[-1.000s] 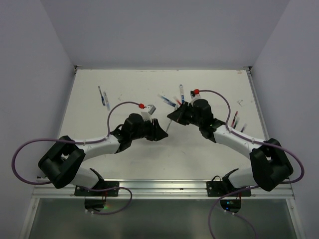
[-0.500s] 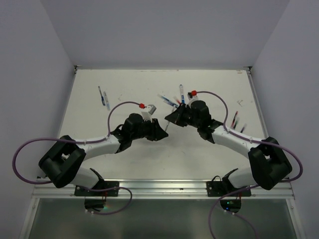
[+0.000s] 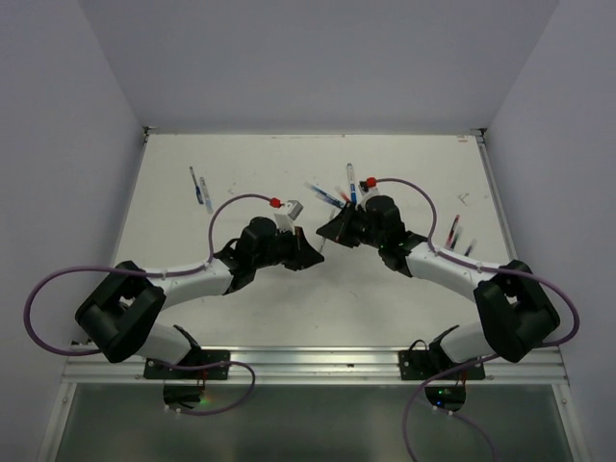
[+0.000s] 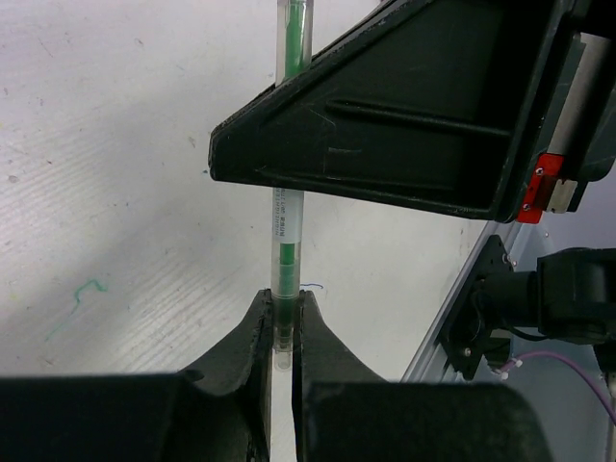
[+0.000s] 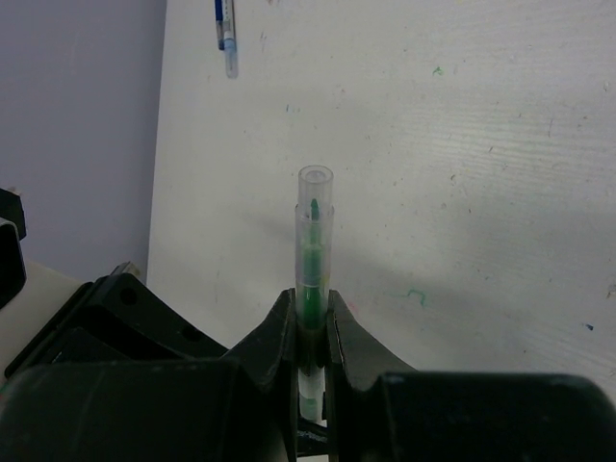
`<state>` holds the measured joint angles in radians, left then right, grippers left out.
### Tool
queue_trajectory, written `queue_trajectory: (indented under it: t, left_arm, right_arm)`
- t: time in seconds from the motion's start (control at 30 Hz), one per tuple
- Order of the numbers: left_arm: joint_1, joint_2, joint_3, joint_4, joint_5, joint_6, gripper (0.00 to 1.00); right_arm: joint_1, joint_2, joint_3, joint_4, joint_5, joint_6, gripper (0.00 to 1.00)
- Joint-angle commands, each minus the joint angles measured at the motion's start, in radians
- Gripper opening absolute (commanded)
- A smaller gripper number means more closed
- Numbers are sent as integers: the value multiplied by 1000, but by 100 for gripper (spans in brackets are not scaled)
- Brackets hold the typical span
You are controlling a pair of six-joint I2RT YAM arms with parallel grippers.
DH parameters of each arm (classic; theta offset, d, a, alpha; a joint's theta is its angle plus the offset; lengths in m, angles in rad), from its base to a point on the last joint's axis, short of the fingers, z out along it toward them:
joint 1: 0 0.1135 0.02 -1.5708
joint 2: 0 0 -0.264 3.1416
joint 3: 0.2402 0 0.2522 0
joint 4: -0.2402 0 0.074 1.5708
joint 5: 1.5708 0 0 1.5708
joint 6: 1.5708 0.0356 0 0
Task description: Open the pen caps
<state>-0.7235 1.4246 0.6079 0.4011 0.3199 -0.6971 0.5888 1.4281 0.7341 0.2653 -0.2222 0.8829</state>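
Observation:
A thin clear pen with green ink (image 4: 286, 226) is held off the table between both grippers. My left gripper (image 4: 281, 322) is shut on its lower end. My right gripper (image 5: 311, 313) is shut on the barrel further along and shows in the left wrist view as a black block (image 4: 404, 115) across the pen. Beyond the right fingers the pen's end sticks out, where a clear tube, one of the pen caps (image 5: 315, 192), covers the green tip. In the top view the two grippers meet at mid-table (image 3: 320, 243).
Loose pens lie on the white table (image 3: 241, 318): two blue ones at the far left (image 3: 198, 187), several behind the right gripper (image 3: 337, 192), and more at the right (image 3: 454, 231). A blue pen (image 5: 224, 29) also shows in the right wrist view. Purple cables loop over both arms.
My left gripper has closed on the pen's lower end. The right gripper, holding the pen, has shifted slightly towards the left one.

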Motion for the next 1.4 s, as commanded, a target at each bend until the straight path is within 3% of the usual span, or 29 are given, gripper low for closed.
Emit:
queue_trajectory:
  t: [0.0, 0.17, 0.37, 0.5, 0.63, 0.73, 0.77, 0.87, 0.93, 1.13, 1.37]
  left_arm:
    - [-5, -3, 20, 44, 16, -16, 0]
    - [-5, -27, -26, 38, 28, -7, 0]
    - [-4, -85, -134, 111, 71, -4, 0]
    - [-4, -138, -201, 182, 71, -22, 0]
    - [6, -188, -211, 137, 41, -10, 0]
    - [22, -205, -133, -71, -105, 1, 0]
    - [24, -204, -102, -223, -224, 2, 0]
    - [35, -204, -19, -452, -431, -30, 0]
    - [55, -225, -17, -505, -479, -59, 0]
    - [136, -323, -109, -574, -568, -133, 0]
    - [208, -256, -91, -671, -608, -119, 0]
  right_arm:
    - [9, 2, 25, 31, 20, 10, 0]
    - [-36, -37, 131, -96, 107, -41, 0]
    - [-208, -18, 237, -110, 8, -10, 0]
    - [-242, 6, 300, -130, -34, -13, 0]
    - [-245, 34, 323, -126, -83, -2, 0]
    - [-206, 60, 323, -179, -123, -34, 0]
    - [-186, 60, 321, -208, -111, -57, 0]
    - [-75, 60, 312, -323, -27, -153, 0]
    - [-8, 64, 277, -347, 1, -171, 0]
    - [35, 66, 169, -311, -12, -150, 0]
    - [43, 179, 215, -491, -31, -265, 0]
